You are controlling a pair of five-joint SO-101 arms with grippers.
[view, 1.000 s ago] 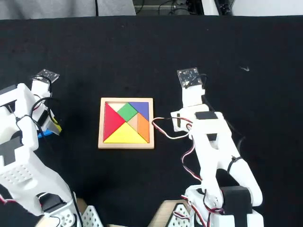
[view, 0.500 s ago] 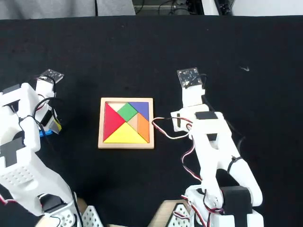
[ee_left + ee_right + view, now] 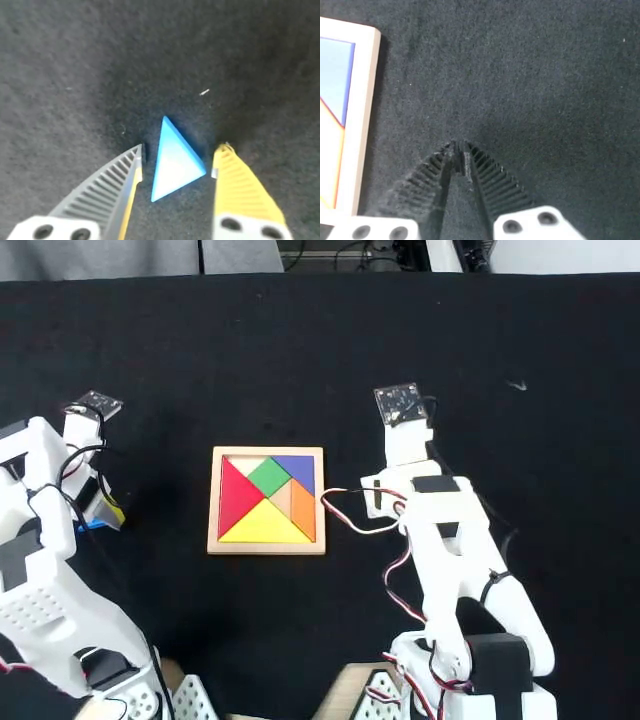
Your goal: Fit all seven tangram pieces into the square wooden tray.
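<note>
The square wooden tray (image 3: 214,502) lies mid-table with red, green, blue-violet, orange and yellow pieces inside; a wood-coloured triangular patch (image 3: 283,503) shows between the green, orange and yellow ones. A small light-blue triangle (image 3: 175,161) rests flat on the black cloth, left of the tray (image 3: 92,524). My left gripper (image 3: 182,148) is open and low over it, grey finger (image 3: 122,175) on one side, yellow finger (image 3: 235,180) on the other, neither clearly touching. My right gripper (image 3: 457,148) is shut on nothing, just right of the tray's rim (image 3: 362,120).
Black cloth covers the whole table. The right arm's white body (image 3: 450,540) stands close to the tray's right side, with a red and white cable (image 3: 350,510) looping toward the tray's edge. Open cloth stretches behind the tray and at the far right.
The left arm swayed slightly right, then back left, staying over the blue triangle, which has not moved. The right arm and the tray are unchanged.
</note>
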